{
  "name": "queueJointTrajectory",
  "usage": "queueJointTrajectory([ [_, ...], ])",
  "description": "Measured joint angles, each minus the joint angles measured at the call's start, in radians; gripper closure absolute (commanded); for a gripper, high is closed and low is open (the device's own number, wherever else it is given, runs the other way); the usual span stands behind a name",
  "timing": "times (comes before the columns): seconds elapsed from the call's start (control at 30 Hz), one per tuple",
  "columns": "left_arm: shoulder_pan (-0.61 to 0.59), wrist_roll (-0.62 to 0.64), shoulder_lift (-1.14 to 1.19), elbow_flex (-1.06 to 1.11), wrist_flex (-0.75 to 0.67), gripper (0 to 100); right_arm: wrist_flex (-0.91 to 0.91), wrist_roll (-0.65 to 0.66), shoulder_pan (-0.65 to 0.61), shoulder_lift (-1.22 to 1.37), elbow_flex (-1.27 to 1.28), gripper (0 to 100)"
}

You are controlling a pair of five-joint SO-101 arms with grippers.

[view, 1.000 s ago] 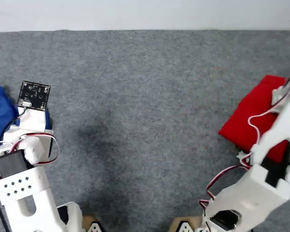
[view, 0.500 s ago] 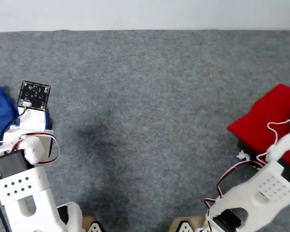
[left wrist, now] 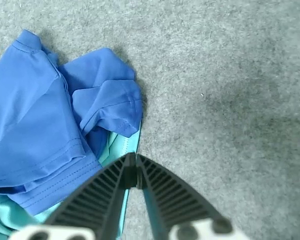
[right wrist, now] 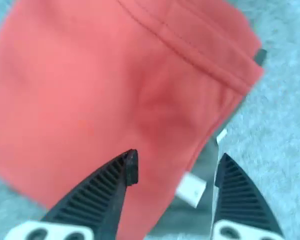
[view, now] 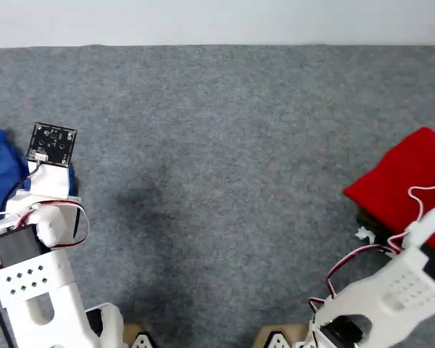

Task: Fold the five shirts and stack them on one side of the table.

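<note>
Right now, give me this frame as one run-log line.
left gripper: shut, at edge of crumpled blue fabric shirt on teal shirt | right gripper: open, over folded red fabric shirt | stage: blue shirt not yet folded

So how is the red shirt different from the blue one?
The red shirt is folded into a flat block; the blue shirt is loose and rumpled. The red shirt lies at the right edge of the table, the blue shirt at its left. The red shirt sits on a dark garment, the blue shirt on a teal garment. Both rest on another garment on the grey table.
</note>
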Motion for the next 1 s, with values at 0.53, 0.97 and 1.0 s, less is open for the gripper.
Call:
queueJointTrajectory([
  [0.53, 0.0, 0.0, 0.0, 0.0, 0.0, 99, -0.35, -0.068, 0.018, 0.138, -0.018, 98.8],
  [0.97, 0.0, 0.0, 0.0, 0.0, 0.025, 99, -0.545, -0.071, 0.08, 0.299, -0.018, 98.8],
  [1.0, 0.0, 0.0, 0.0, 0.0, 0.034, 99, -0.52, -0.071, 0.074, 0.269, -0.018, 98.8],
])
